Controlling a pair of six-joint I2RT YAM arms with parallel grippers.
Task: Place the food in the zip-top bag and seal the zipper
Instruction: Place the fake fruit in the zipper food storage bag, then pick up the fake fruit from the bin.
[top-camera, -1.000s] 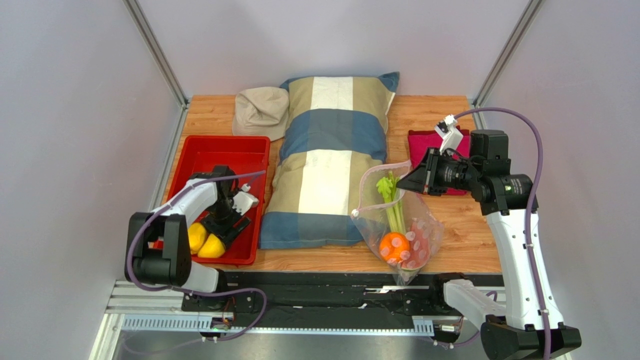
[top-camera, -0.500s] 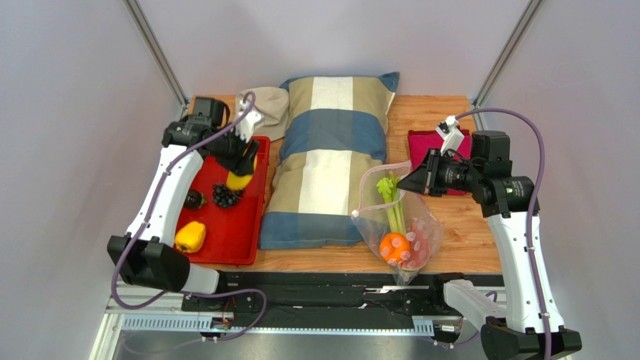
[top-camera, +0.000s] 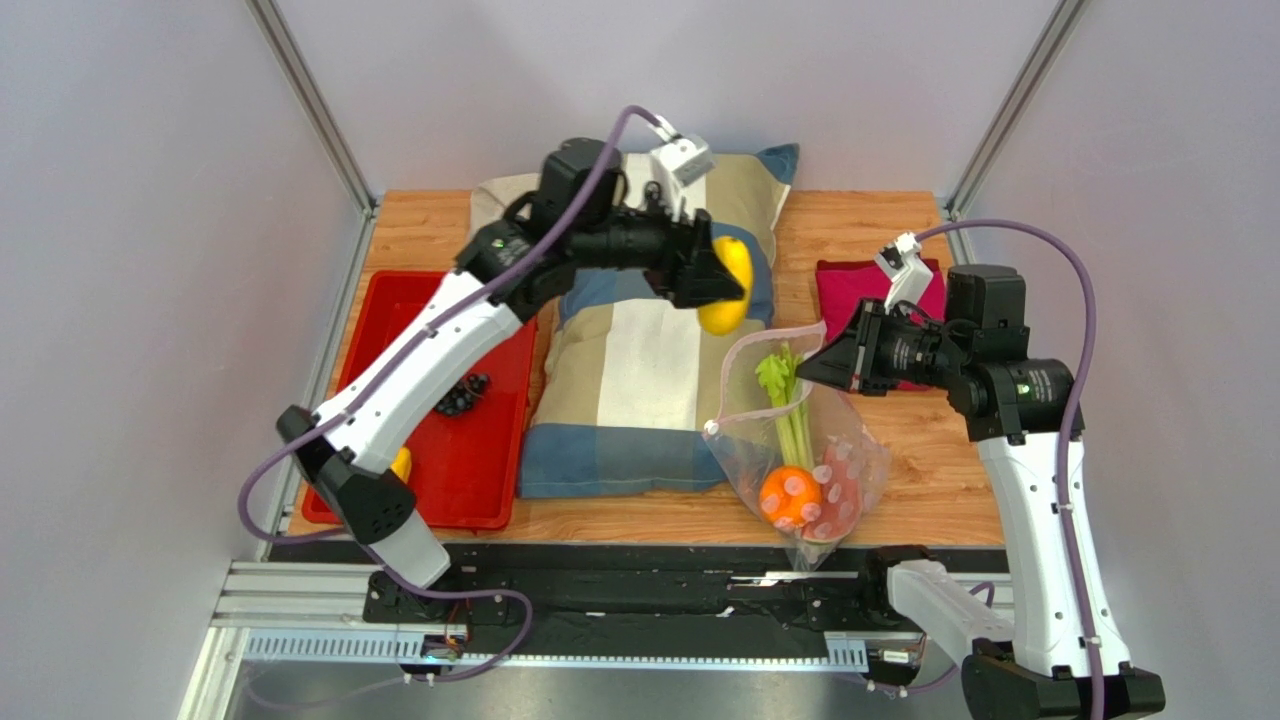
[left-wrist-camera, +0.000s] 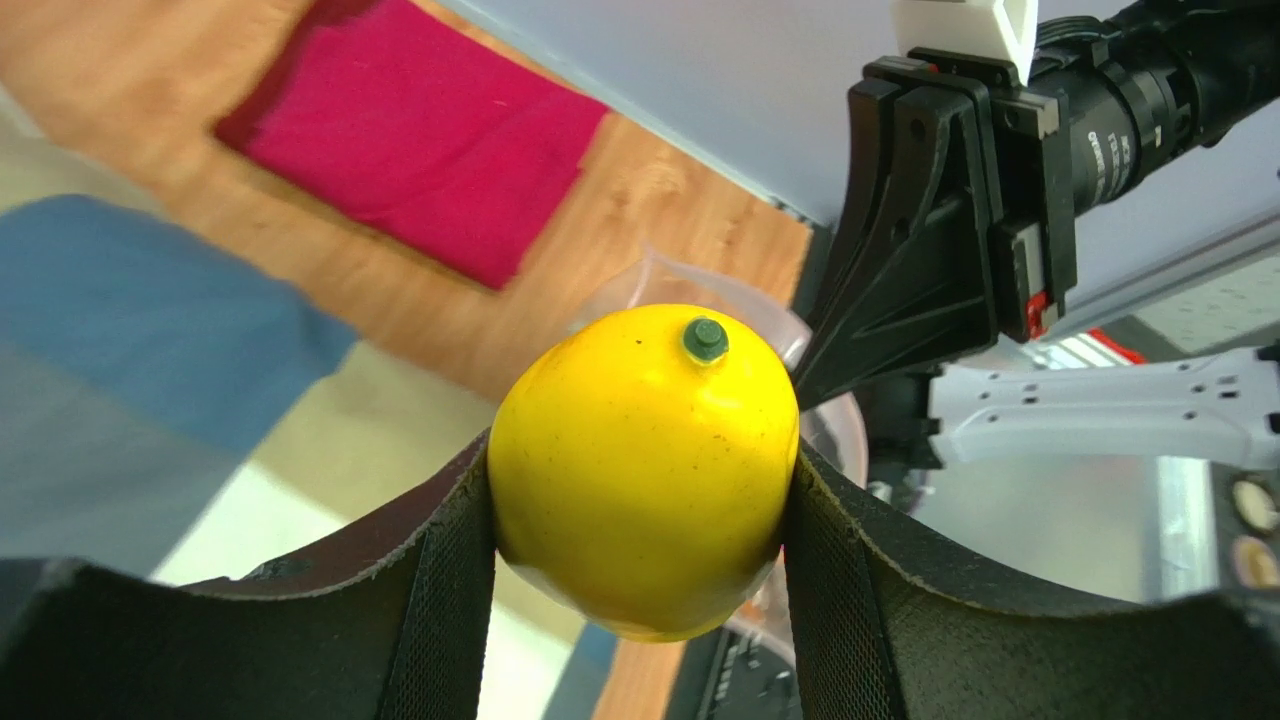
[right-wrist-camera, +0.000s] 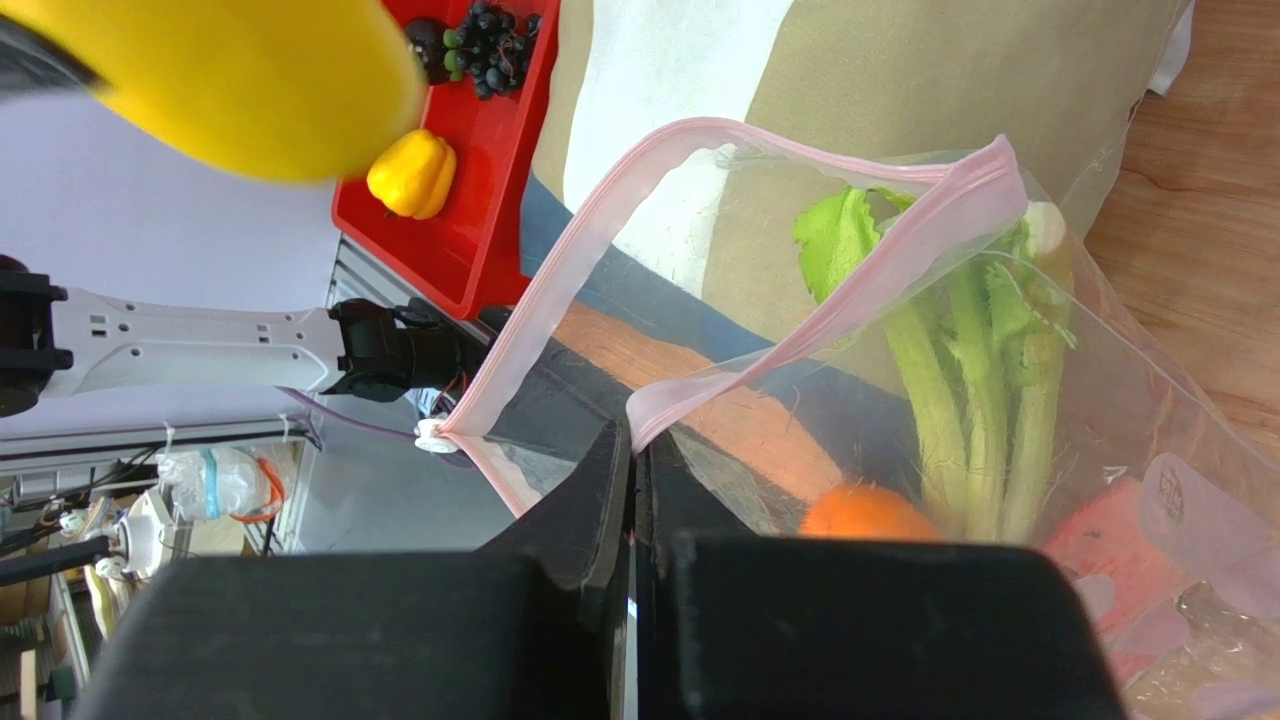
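A wooden tabletop (top-camera: 939, 480) sits between pale grey walls, with a striped pillow (top-camera: 661, 375) lying down its middle, a red tray (top-camera: 489, 450) on the left and a magenta cloth (top-camera: 845, 285) at the far right.

My left gripper (left-wrist-camera: 643, 503) is stretched out over the far half of the pillow, clamped on a lemon (top-camera: 726, 285). My wrist view shows a finger pressed against each side of it and its green stem dot facing me. The lemon hangs in the air, just to the far left of the bag's mouth and touching nothing but my fingers.

My right gripper (right-wrist-camera: 633, 450) is pinched shut on the zipper (right-wrist-camera: 872, 255), holding one lip of the pink strip up. The other lip arcs away from it, so the mouth gapes towards the pillow. The zip-top bag (top-camera: 842, 450) lies on the near right of the tabletop, against the pillow's near right corner.

Inside the bag I can see the celery stalk (top-camera: 787, 405) standing along it with its leafy end at the mouth, the orange (top-camera: 787, 492) at the bottom, and a reddish slice (right-wrist-camera: 1104, 555) beside it.

On the tray lie the grape cluster (right-wrist-camera: 493, 42) and a yellow pepper (right-wrist-camera: 410, 170) nearer the front edge, partly hidden by my left arm in the overhead view
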